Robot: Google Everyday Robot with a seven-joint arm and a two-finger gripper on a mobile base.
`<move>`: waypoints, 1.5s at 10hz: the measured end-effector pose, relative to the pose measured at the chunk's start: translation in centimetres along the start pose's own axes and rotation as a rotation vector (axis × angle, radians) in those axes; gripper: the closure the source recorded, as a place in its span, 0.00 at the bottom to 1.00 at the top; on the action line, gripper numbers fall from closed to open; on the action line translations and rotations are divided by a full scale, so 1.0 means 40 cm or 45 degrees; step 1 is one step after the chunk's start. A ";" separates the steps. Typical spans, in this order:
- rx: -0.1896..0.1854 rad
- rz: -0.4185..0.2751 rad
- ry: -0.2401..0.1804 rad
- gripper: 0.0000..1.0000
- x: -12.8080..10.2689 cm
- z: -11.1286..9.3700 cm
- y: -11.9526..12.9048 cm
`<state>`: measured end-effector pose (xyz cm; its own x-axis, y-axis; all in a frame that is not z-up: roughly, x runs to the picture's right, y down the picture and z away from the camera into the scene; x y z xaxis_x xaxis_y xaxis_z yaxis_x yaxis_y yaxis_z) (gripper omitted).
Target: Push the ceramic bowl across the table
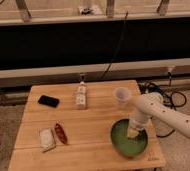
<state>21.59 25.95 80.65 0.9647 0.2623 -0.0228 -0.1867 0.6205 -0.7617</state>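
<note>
The ceramic bowl (128, 141) is wide, shallow and glossy green, and sits near the front right corner of the light wooden table (93, 120). My white arm comes in from the right and bends down over the bowl. My gripper (133, 132) points down inside the bowl, at its right-of-centre part, touching or just above its inner surface.
A small translucent cup (121, 95) stands behind the bowl. A white power strip (81, 97) lies at the back middle, a black phone (48, 101) at the back left. A white packet (46, 139) and a red-brown snack (61, 133) lie at the front left. Cables (160, 95) lie on the floor to the table's right.
</note>
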 end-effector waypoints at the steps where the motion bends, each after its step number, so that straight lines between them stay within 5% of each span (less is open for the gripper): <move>1: 0.001 0.000 0.000 0.96 0.000 -0.001 -0.001; 15: 0.007 -0.006 0.003 0.96 -0.039 -0.002 -0.070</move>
<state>20.63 23.74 82.76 0.9660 0.2578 -0.0210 -0.1834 0.6254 -0.7584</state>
